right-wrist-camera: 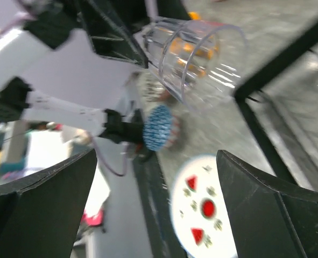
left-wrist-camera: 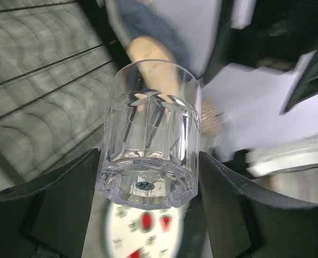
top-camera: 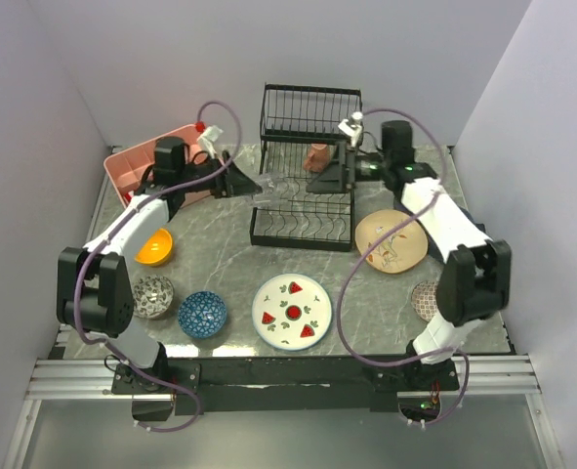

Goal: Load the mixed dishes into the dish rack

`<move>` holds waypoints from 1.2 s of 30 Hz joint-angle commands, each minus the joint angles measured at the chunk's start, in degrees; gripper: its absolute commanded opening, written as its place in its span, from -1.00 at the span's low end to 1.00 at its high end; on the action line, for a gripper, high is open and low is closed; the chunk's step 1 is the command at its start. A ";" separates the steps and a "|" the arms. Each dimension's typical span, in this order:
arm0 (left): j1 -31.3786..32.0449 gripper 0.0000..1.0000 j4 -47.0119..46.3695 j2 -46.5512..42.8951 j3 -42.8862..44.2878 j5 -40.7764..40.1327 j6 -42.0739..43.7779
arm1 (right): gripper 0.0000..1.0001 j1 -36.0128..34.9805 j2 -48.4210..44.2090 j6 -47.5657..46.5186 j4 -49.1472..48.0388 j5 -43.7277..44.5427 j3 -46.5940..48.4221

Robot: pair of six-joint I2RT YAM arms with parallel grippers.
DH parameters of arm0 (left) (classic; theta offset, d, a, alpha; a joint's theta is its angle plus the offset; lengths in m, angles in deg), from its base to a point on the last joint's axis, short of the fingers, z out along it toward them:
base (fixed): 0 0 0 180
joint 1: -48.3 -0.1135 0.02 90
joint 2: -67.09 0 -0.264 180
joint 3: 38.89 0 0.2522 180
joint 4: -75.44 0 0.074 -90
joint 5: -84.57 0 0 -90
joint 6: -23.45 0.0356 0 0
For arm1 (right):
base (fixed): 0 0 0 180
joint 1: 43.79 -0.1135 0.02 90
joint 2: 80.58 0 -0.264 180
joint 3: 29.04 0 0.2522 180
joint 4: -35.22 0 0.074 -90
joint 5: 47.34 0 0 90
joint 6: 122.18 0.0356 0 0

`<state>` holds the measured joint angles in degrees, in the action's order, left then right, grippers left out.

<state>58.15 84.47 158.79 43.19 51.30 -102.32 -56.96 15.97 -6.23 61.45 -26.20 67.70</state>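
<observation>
The left fingers (left-wrist-camera: 56, 209) grip a clear faceted glass tumbler (left-wrist-camera: 150, 134) near its base, likely light, stiff, slippery and breakable; the right fingers (right-wrist-camera: 35, 204) gape wide, empty.

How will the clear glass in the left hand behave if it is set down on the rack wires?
Probably slippery: the clear glass has smooth, glossy walls where the left hand grips it. Likely rigid but breakable, so ease it down. Being round, it may roll on the dish rack wires if laid sideways.
</observation>
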 commanded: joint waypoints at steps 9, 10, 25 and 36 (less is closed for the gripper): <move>13.35 -0.99 44.45 13.85 31.94 -25.85 50.00 | 1.00 3.59 -19.99 -26.91 21.19 14.19 -10.29; 14.49 -0.99 44.81 14.81 32.93 -27.88 52.62 | 1.00 3.50 -21.65 -27.53 21.89 14.63 -11.60; 23.81 -0.99 69.50 33.10 58.86 -50.30 79.53 | 1.00 6.23 -31.24 -30.52 22.25 16.74 -19.70; 26.01 -0.78 68.10 38.02 61.06 -54.17 80.15 | 1.00 6.93 -34.15 -30.61 22.07 17.27 -22.86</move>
<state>84.12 153.25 196.47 100.98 0.14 -23.85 -50.86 -15.92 -36.17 84.62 -9.17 45.69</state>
